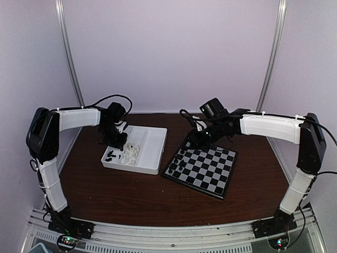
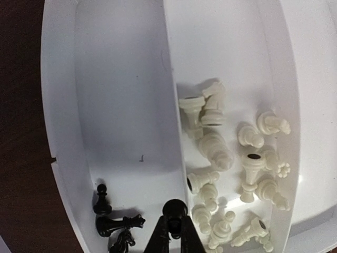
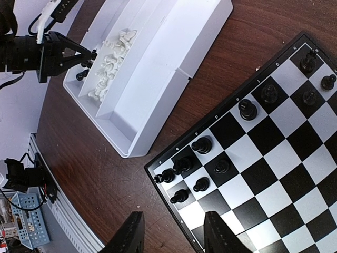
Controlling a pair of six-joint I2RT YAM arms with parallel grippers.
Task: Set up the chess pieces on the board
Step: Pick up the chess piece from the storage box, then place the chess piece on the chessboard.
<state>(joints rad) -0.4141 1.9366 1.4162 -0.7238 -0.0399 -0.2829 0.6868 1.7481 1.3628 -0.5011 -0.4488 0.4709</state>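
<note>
While the right gripper [image 3: 174, 227] hangs over a corner of the chessboard [image 3: 274, 174] with its fingers wide apart and nothing between them, the left gripper [image 2: 172, 226] is down in the white divided tray [image 2: 121, 79]. Its fingers are pinched together on what we take to be a black pawn [image 2: 174, 208], right at the ridge between the two compartments. Some eleven black chessmen [image 3: 201, 145] stand upright on squares along one side of the board, and we see no white ones on it. Three more black pieces [image 2: 118, 224] sit in the tray's left compartment (all on their sides). The white chessmen [image 2: 216, 150] lie heaped in the compartment beside it, mostly toppled.

We judge these pieces to be very light, hard and smooth. As rounded, tapering plastic they can squirt out of a pinch or swivel in it. The safest hold looks to be across the narrow stem just under the head, with the fingers square to the piece. That way it hangs base-down and can be set flat on its square.

The toppled ones will likely need taking across the stem and righting. Each piece is far smaller than the fingers, so neighbours already standing on the board could easily be knocked over.
</note>
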